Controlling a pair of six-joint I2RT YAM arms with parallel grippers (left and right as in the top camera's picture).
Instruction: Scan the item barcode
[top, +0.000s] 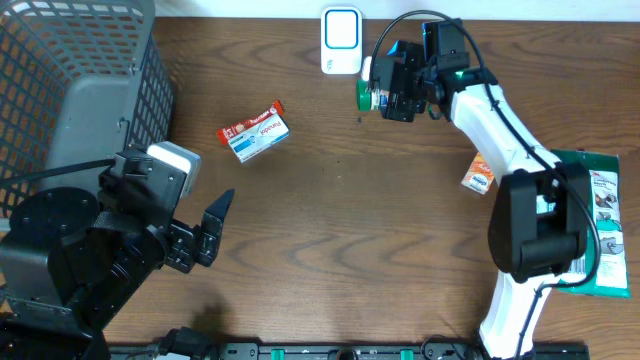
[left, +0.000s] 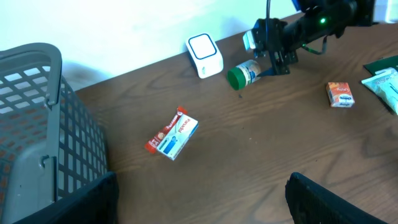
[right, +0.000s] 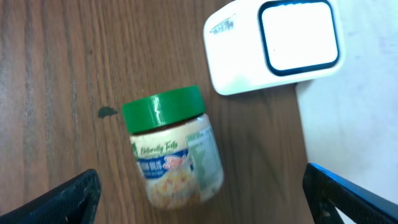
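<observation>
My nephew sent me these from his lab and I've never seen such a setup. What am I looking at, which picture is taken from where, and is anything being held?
These are two robot arms at a wooden table. One picture looks down from above; the other two come from cameras on each arm's wrist. The left pincer is open and empty. The right pincer is open too, hovering at a green-lidded jar lying on its side, not gripping it. Beside the jar stands a white scanner. Also on the table are a red-wrapped bar, a white and blue box, a small orange box, a green packet and a grey mesh basket.
</observation>
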